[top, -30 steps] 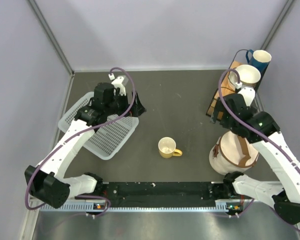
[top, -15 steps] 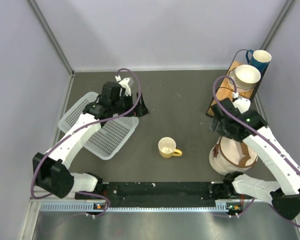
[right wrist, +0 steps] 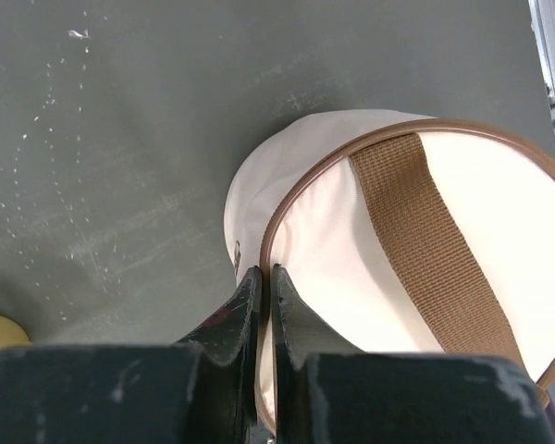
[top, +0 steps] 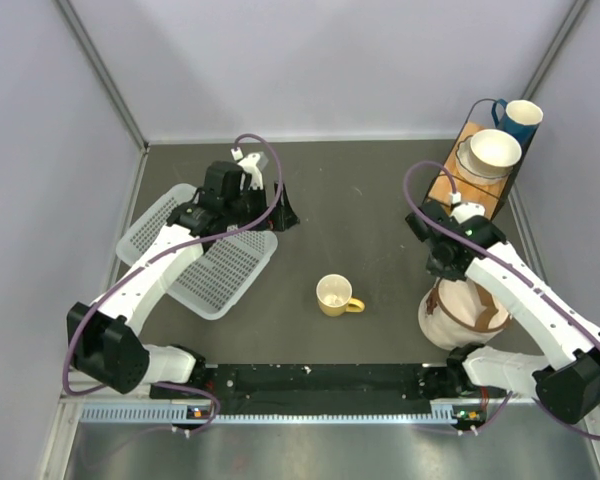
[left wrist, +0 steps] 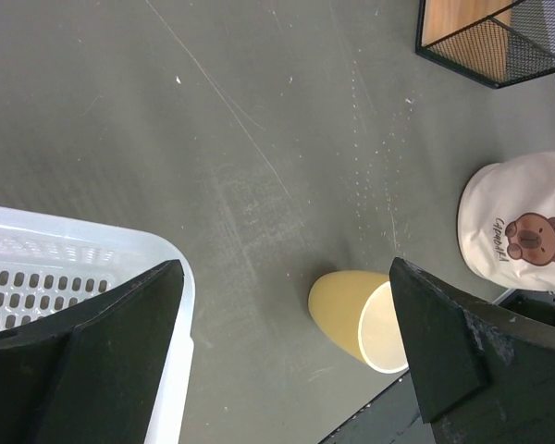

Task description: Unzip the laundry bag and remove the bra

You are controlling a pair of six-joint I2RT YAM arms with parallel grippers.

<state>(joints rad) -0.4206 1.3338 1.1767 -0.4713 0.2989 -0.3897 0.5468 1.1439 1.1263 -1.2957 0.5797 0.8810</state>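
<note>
The laundry bag [top: 437, 318] stands at the right front, cream with a brown strap [right wrist: 425, 222] across its round lid; its bear print shows in the left wrist view [left wrist: 513, 227]. My right gripper [right wrist: 265, 270] is shut, its tips right at the brown trim on the lid's left edge. Whether anything is pinched between them does not show. From above, the right wrist [top: 448, 258] covers that edge of the bag. My left gripper [left wrist: 285, 277] hangs open above the floor beside the basket, holding nothing. The bra is hidden.
A yellow mug [top: 335, 295] stands mid-table, between the arms. A white lattice basket [top: 195, 260] lies at the left under the left arm. A wire rack [top: 450, 190] at the back right carries a bowl [top: 493, 150] and a blue cup [top: 520, 115].
My right gripper has come forward and left over the bag's lid edge and closed from wide open to shut. The left arm shifted slightly right, then held still.
</note>
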